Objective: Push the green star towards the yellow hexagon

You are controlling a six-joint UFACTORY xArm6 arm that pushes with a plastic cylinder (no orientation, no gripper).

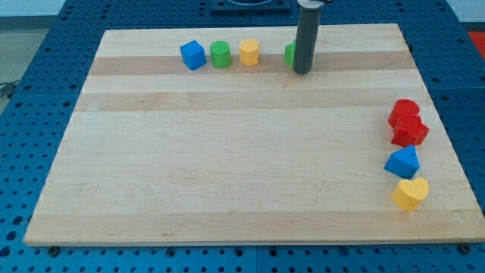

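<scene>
Wooden board [242, 182] on a blue pegboard table [45, 45], fills most of the view. Dark rod [306, 34] comes down from the view's top; my tip [301, 71] sits on the board near its top edge, right of centre. No pincer on this arm, just the rod, so nothing to spread or pinch.

Green star [289, 53] is mostly hidden behind the rod, only a sliver shows at the rod's left side, touching or just beside it; shape can't be confirmed from that sliver.

Row along the top, left of the rod: yellow hexagon [249, 52], green cylinder [220, 54], blue cube [193, 54], close together.

At the view's right edge, a column: red cylinder [404, 111], red star [410, 130] touching it, blue triangle [402, 161], yellow heart [411, 193].
</scene>
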